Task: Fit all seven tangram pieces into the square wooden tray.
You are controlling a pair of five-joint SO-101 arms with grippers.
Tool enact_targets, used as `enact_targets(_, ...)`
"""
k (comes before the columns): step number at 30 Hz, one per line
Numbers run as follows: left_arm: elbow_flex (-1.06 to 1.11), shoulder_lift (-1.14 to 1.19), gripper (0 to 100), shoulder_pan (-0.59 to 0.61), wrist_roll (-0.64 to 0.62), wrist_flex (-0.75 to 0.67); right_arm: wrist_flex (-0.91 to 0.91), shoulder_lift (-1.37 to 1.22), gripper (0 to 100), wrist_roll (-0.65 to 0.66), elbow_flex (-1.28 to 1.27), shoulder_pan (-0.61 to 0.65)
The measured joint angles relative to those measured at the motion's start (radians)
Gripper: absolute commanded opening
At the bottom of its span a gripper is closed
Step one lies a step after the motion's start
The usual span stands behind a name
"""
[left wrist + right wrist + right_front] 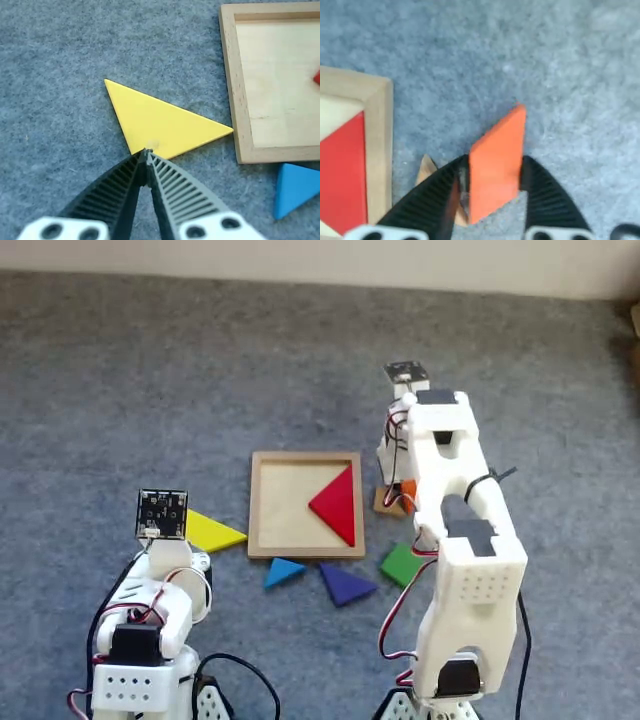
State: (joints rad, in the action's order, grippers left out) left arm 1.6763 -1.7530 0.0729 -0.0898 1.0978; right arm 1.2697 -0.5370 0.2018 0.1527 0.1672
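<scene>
Tangram pieces sit in and around the square wooden tray point(305, 456) on the grey carpet point(150, 390). The red triangle point(337, 505) lies inside. The yellow triangle point(155, 122) lies just beside the left rim. The blue triangle point(284, 571), purple triangle point(346, 583) and green square point(401, 563) lie near the front rim. The left end effector point(146, 155), fingers together, has its tips at the yellow triangle's edge. The right arm is stretched out beside the tray, and the right end effector point(493, 170) is closing around the tilted orange parallelogram point(497, 150).
</scene>
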Motion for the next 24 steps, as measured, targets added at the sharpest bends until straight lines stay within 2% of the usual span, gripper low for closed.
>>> enact_targets(2,0.000,0.000,1,0.000,0.000,0.000,0.025,-0.008,0.5,0.000,0.020,-0.003)
enact_targets(16,0.000,0.000,1,0.000,0.000,0.000,0.351,-0.009,0.5,0.002,0.325,-0.014)
enact_targets(20,0.000,0.000,1,0.000,0.000,0.000,0.453,-0.009,0.5,0.002,0.428,0.029)
enact_targets(24,0.000,0.000,1,0.000,0.000,0.000,0.473,-0.006,0.5,0.002,0.470,0.078)
